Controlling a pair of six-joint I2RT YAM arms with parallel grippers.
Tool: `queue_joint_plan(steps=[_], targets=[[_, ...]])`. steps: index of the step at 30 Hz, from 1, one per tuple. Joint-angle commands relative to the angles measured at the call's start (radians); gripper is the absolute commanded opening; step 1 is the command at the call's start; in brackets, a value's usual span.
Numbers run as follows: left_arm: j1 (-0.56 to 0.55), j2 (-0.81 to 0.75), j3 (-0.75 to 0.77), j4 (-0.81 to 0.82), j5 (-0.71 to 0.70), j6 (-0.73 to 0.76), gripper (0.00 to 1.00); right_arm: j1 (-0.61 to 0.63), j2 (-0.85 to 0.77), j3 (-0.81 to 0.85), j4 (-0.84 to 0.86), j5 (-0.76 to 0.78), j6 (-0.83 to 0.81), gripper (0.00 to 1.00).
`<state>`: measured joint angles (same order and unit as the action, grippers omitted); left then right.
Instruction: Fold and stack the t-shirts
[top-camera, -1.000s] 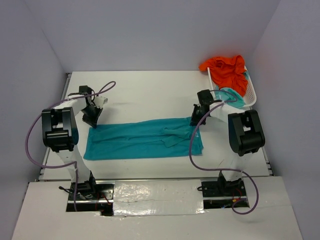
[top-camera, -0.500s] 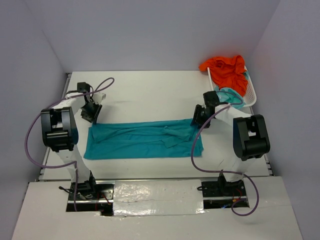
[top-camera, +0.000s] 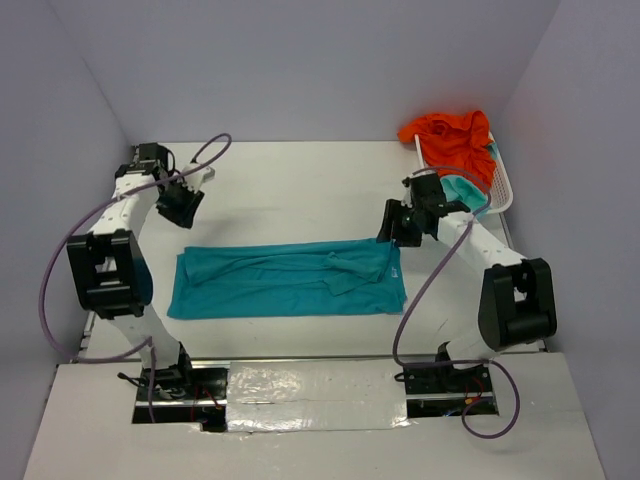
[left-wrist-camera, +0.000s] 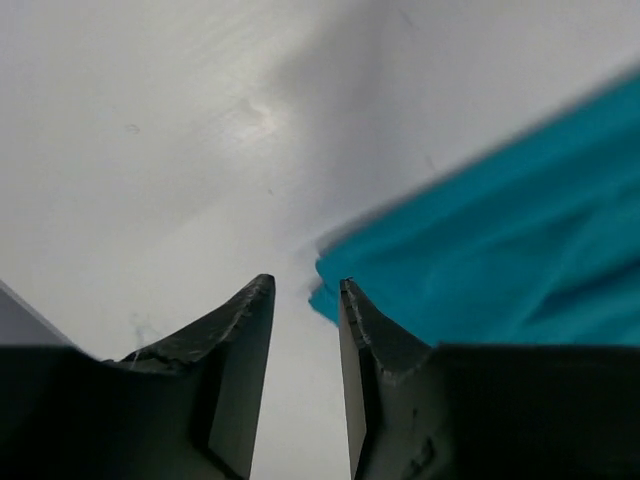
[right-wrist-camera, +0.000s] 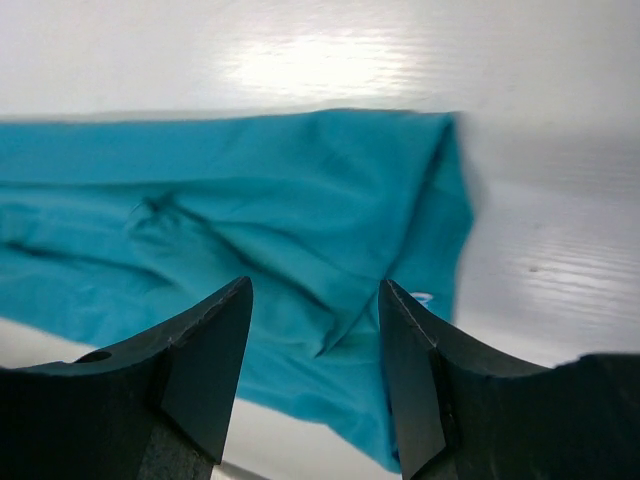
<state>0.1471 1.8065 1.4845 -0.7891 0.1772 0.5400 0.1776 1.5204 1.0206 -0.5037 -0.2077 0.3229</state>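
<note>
Top view: the teal t-shirt (top-camera: 290, 280) lies mid-table as a long band running 9 to 3 o'clock. The left gripper (top-camera: 182, 205) hangs off its 10 o'clock corner, the right gripper (top-camera: 395, 225) at its 2 o'clock corner. The basket (top-camera: 505, 185) at 2 o'clock holds the orange t-shirt (top-camera: 450, 140) and the mint-aqua t-shirt (top-camera: 468, 190).

Count: three shirts, one basket.

Left wrist: jaws spread, empty.

Right wrist: jaws spread, empty.

Judgement: the lengthwise fold appears done. The next move calls for gripping the far edge at both ends.

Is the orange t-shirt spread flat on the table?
No, the orange t-shirt lies crumpled over the far end of the white basket.
</note>
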Motion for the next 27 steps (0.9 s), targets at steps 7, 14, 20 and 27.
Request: queue_joint_plan(steps=[7, 14, 20, 27], targets=[[-0.046, -0.213, -0.270, -0.236, 0.085, 0.414, 0.58, 0.103, -0.074, -0.057, -0.030, -0.154, -0.103, 0.68], [-0.099, -0.184, -0.381, -0.087, 0.012, 0.336, 0.60, 0.132, 0.001, -0.071, -0.027, -0.139, -0.078, 0.67], [-0.103, -0.177, -0.437, 0.021, -0.085, 0.310, 0.55, 0.132, 0.063, -0.080, -0.038, -0.082, -0.084, 0.67], [-0.110, -0.164, -0.438, -0.004, -0.033, 0.287, 0.28, 0.134, 0.101, -0.068, -0.027, -0.098, -0.084, 0.47]])
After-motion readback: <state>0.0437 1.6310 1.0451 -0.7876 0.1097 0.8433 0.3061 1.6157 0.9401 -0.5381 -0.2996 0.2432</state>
